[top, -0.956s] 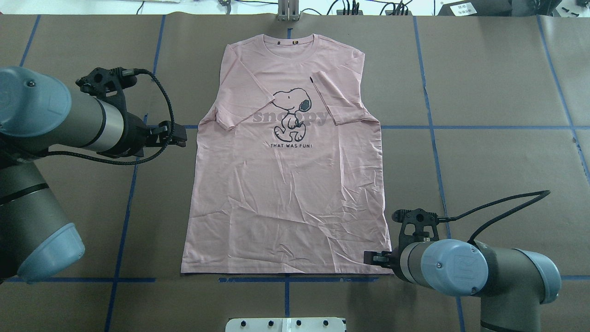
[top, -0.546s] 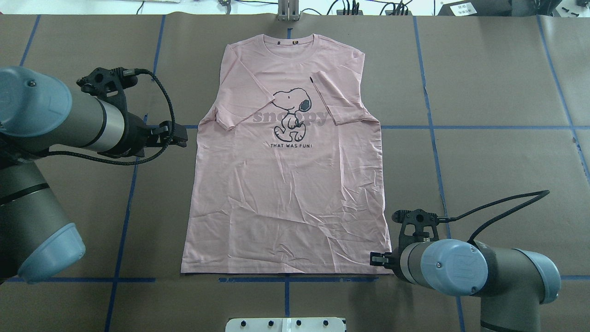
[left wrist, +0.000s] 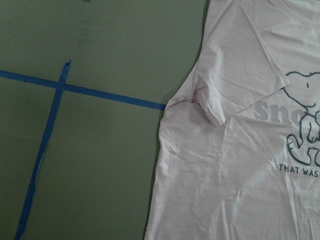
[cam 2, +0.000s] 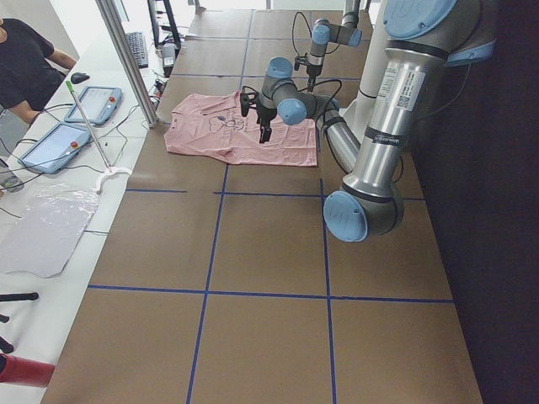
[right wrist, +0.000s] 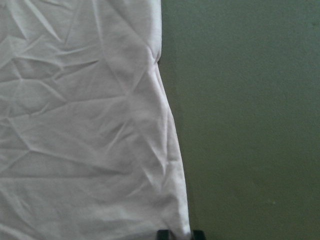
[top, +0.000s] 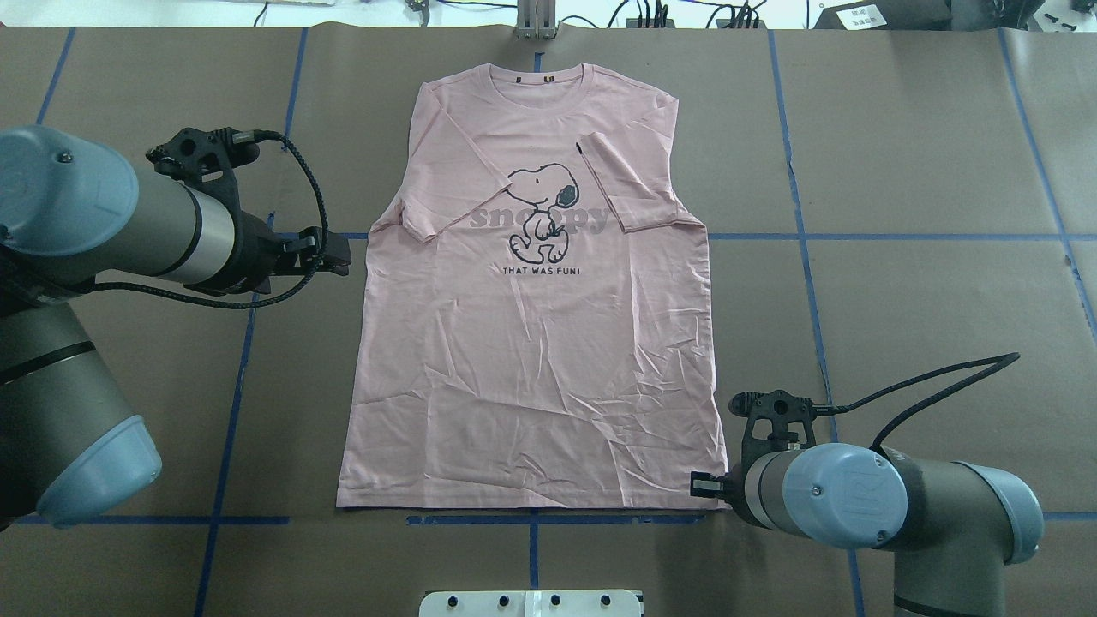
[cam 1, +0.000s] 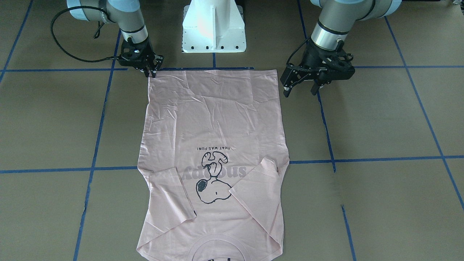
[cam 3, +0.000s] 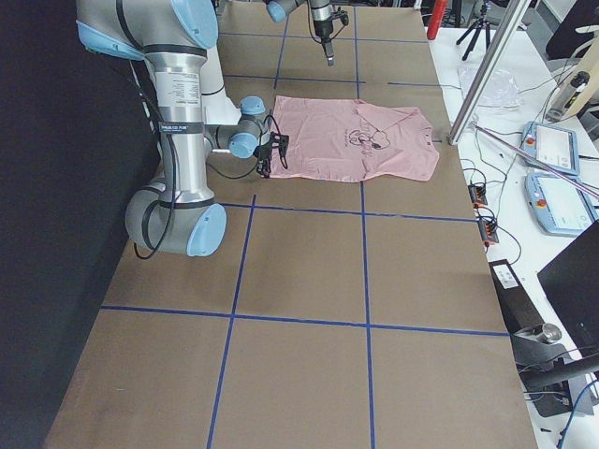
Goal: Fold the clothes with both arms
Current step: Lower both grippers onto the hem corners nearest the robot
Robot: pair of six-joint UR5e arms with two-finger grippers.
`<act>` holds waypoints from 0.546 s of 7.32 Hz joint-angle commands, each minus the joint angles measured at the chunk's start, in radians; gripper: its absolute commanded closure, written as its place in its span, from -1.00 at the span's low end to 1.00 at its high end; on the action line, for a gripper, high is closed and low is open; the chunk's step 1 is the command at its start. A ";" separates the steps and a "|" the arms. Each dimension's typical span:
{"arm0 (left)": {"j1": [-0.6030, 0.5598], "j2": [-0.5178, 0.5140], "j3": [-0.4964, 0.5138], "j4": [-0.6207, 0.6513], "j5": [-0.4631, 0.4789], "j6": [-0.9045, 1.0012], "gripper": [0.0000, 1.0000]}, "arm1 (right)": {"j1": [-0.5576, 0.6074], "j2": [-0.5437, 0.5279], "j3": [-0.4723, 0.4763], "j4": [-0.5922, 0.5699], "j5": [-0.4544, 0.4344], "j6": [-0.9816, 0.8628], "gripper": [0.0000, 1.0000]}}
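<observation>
The pale pink T-shirt (top: 531, 360) lies flat, print up, collar at the far edge, both sleeves folded inward over the chest. It also shows in the front view (cam 1: 214, 119). My left gripper (top: 336, 254) is open and empty, hovering just outside the shirt's left side near the armpit; in the front view (cam 1: 300, 88) its jaws stand wide apart. My right gripper (top: 698, 486) is at the near right hem corner, in the front view (cam 1: 150, 72). In the right wrist view its fingertips (right wrist: 165, 234) stand close together around that corner of the shirt (right wrist: 85, 125).
The table is covered in brown paper with blue tape lines (top: 806, 257). The white pedestal base (cam 1: 214, 29) stands just behind the hem. A metal post (top: 536, 21) is at the far edge by the collar. Tablets and an operator (cam 2: 25, 59) are beyond the far edge.
My right gripper has edged slightly to the right at the hem corner. My left gripper has hardly moved. The shirt has not moved.
</observation>
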 commanded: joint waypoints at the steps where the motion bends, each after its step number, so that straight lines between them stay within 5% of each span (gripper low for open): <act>1: 0.002 -0.005 0.009 -0.001 0.000 0.000 -1.00 | 0.000 0.000 0.002 0.000 0.003 -0.001 1.00; 4: 0.003 -0.014 0.019 0.001 0.000 0.000 -1.00 | 0.002 0.000 0.003 0.000 0.003 -0.004 1.00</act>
